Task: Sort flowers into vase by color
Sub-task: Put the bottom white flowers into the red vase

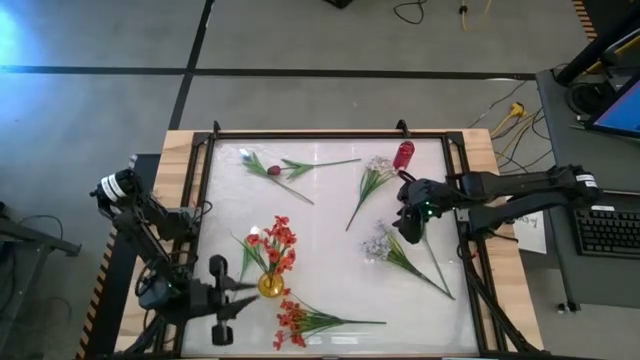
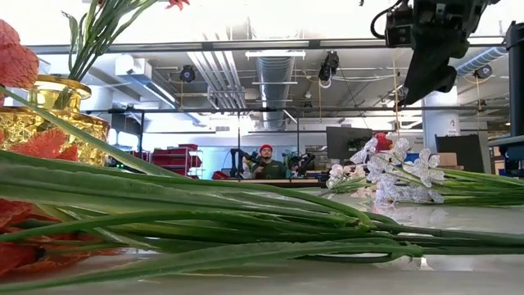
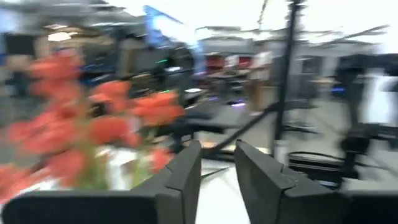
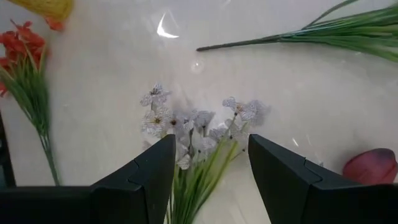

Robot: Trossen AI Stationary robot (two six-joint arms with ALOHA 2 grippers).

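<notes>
A yellow vase (image 1: 271, 287) stands near the table's front left and holds a red-orange spray (image 1: 277, 245). My left gripper (image 1: 250, 289) is level beside it on its left, open by a narrow gap, with nothing between the fingers (image 3: 217, 165). Another red-orange spray (image 1: 300, 320) lies flat near the front edge. Two white sprays (image 1: 378, 172) (image 1: 382, 243) lie on the table's right half. My right gripper (image 1: 408, 228) hangs open above the nearer white spray (image 4: 186, 124), clear of it. A maroon tulip bud (image 1: 273, 170) and a white bud (image 1: 245, 155) lie at the far left.
A red vase (image 1: 403, 155) is at the far right of the white tabletop (image 1: 330, 210), close to my right arm. A raised dark frame (image 1: 300, 135) runs round the tabletop. Long green stems (image 2: 246, 221) lie across the near part of the table.
</notes>
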